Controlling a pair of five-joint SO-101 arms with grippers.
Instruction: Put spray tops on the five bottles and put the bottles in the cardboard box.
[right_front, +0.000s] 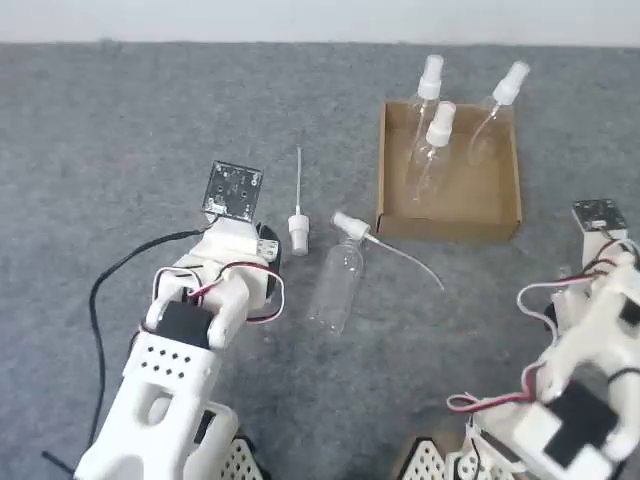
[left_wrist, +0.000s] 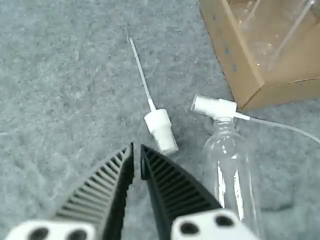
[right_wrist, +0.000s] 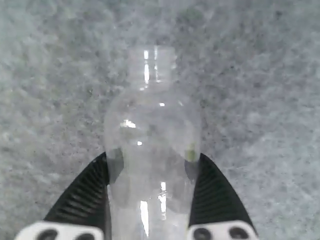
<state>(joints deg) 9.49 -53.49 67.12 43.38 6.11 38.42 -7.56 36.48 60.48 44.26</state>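
Three capped clear bottles (right_front: 437, 140) lie in the cardboard box (right_front: 396, 222) at the back right. On the grey carpet, a clear open-necked bottle (right_front: 337, 282) lies left of the box. One loose spray top (right_front: 351, 225) rests at its neck, its tube curving right. Another spray top (right_front: 298, 228) lies just left, with its straight tube pointing away. My left gripper (left_wrist: 136, 151) is shut and empty, its tips just short of that spray top (left_wrist: 161, 131) and beside the bottle (left_wrist: 232, 170). My right gripper (right_wrist: 150, 167) is shut on a second uncapped clear bottle (right_wrist: 150, 135).
The left arm's black cable (right_front: 100, 300) loops over the carpet at the left. The box corner (left_wrist: 240, 85) is close beyond the loose spray top (left_wrist: 212, 106). Open carpet stretches between the two arms and along the far left.
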